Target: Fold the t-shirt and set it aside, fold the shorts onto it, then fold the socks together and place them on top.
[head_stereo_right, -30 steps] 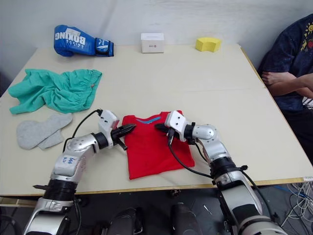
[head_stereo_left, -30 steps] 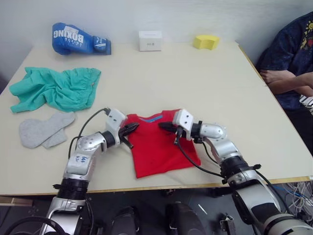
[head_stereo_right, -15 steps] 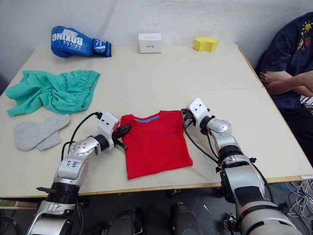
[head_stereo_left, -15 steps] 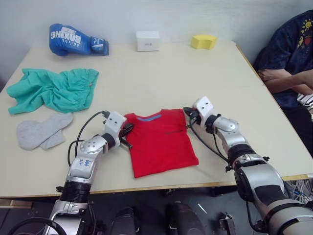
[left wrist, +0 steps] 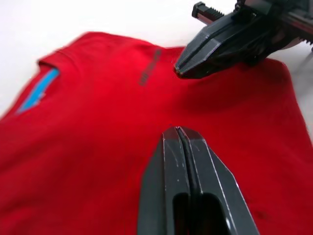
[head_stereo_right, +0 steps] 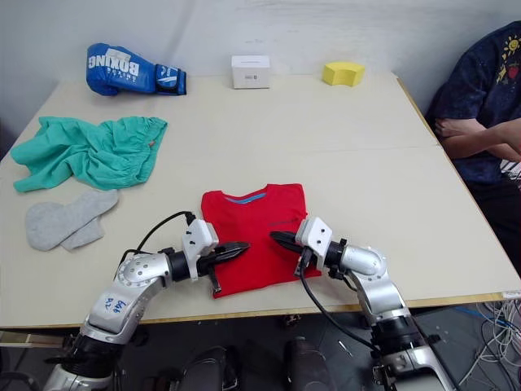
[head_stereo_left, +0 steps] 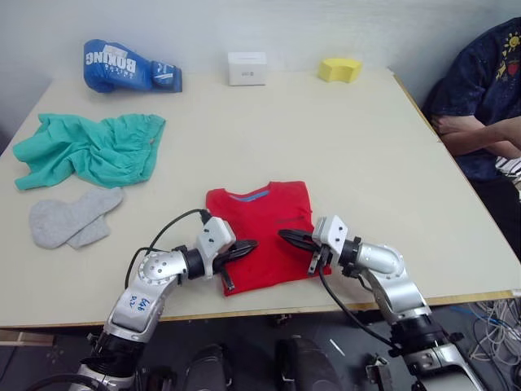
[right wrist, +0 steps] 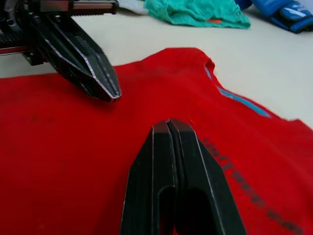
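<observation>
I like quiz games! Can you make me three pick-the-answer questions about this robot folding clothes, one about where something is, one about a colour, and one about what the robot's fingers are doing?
1. Where are the socks?
A. On the shirt
B. On the table, just nearer the robot than the green shorts
C. Inside the boxing glove

2. What colour is the inside of the shirt's collar?
A. Blue
B. Yellow
C. White

3. How are the fingers of both grippers?
A. Wide open
B. Pressed shut
C. Holding a sock

Answers:
1. B: the grey socks lie beside the shorts on the robot's left, apart from the red shirt.
2. A: a blue strip shows at the neck.
3. B: the left gripper and the right gripper each show their fingers closed together over the shirt, with nothing between them.
</observation>
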